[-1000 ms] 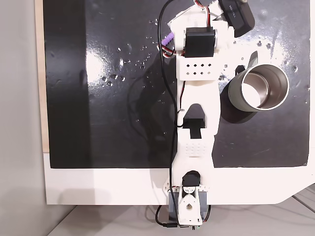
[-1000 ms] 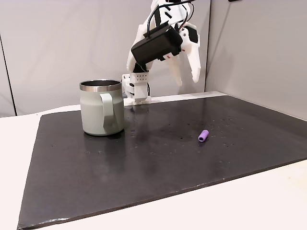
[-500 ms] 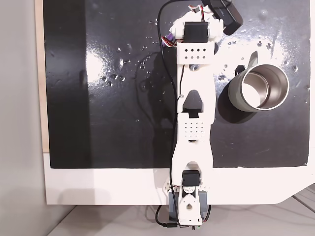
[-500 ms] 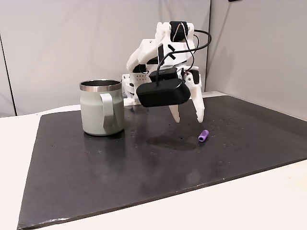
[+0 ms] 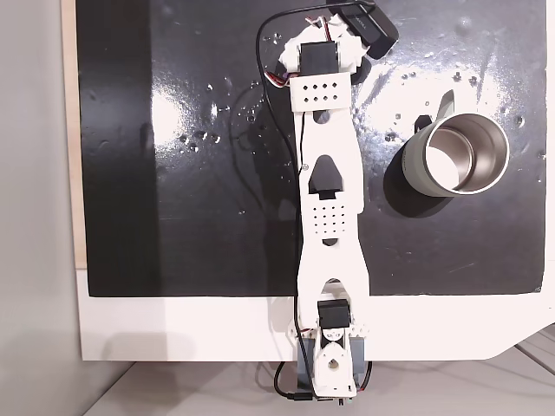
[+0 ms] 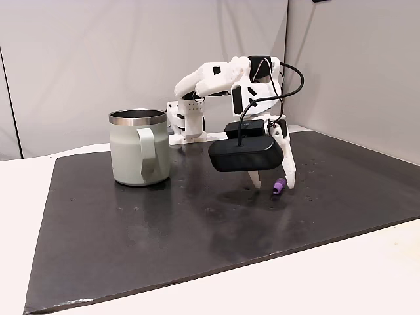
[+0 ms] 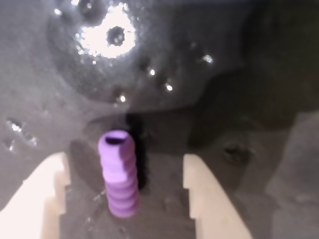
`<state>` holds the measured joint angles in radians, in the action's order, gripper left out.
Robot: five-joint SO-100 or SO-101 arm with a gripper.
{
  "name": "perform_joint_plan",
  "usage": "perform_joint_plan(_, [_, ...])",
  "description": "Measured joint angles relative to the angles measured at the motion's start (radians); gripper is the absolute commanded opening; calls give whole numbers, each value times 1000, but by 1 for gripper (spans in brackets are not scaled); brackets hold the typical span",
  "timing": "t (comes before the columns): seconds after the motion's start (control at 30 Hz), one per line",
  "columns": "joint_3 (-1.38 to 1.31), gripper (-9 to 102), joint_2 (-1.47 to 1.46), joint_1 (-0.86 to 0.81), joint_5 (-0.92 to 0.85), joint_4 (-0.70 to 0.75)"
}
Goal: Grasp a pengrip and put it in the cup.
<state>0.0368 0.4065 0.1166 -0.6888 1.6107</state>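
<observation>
The light-purple ribbed pengrip (image 7: pixel 119 177) lies on the black mat between my two pale fingers (image 7: pixel 52 196) in the wrist view, closer to the left one and touching neither. My gripper (image 7: pixel 123 162) is open and low over the mat. In a fixed view from the side the gripper (image 6: pixel 272 182) straddles the pengrip (image 6: pixel 279 186) near the mat's right part. The steel cup (image 6: pixel 139 147) stands upright well to the left of it, handle facing the camera. In a fixed view from above the cup (image 5: pixel 455 156) sits right of the outstretched arm, and the gripper (image 5: pixel 325 39) is at the top.
The black mat (image 5: pixel 173 217) covers most of the white table (image 5: pixel 173 329) and shows glare and small droplets. The arm's base (image 5: pixel 325 364) is clamped at the table's near edge. Grey walls (image 6: pixel 98 59) stand behind the mat.
The arm has stretched out and dropped: the gripper came down from high above the mat until its open fingers stand either side of the pengrip. Cup and pengrip have not moved.
</observation>
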Motion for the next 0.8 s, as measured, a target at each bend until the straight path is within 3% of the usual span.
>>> perform_joint_plan(0.43, [-34, 2, -51, 18, -14, -6])
perform_joint_plan(0.8, [-95, 0, -61, 41, 23, 32])
